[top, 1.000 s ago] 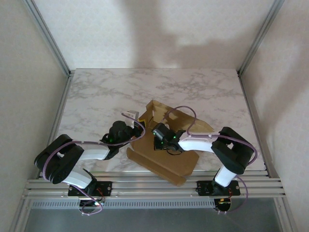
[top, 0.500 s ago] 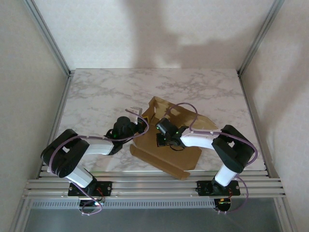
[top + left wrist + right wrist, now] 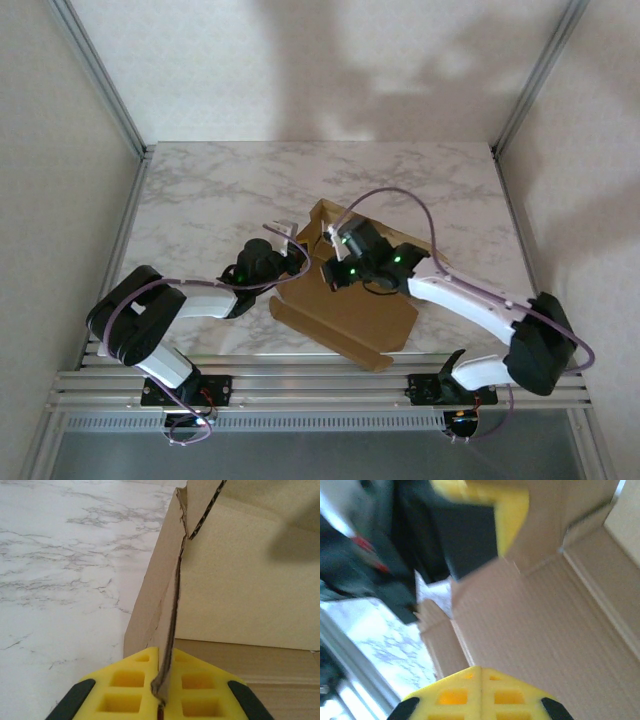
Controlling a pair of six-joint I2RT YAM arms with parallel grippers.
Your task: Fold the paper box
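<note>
Quick status from the folding job. The cardboard box (image 3: 352, 308) is sitting on the marble tabletop (image 3: 200, 195), roughly in the middle and a bit toward my side, between my two arms.

I'm calling it partway done. The bottom panel is lying flat, the far wall and the left wall are standing up, and the near edge is only showing a low lip. Nothing looks tucked or locked from what I can see (the corner seam in my left wrist view is gaping at the top), and the right side is looking unfinished, so there's plenty of folding left.

My left gripper (image 3: 161, 682) is pinching the edge of that upright left wall, yellow pads squeezed tight with just the cardboard between them. My right gripper (image 3: 480, 680) is fully closed on nothing, hovering over the inside floor of the box and pointing at the same corner.

And that's the awkward bit: both grippers are crowding one corner, very near each other, and my right arm is stretching across the open box. Its purple cable (image 3: 392, 190) is also looping above the far wall. Other than that, the only things around are the metal frame and the plain walls.
</note>
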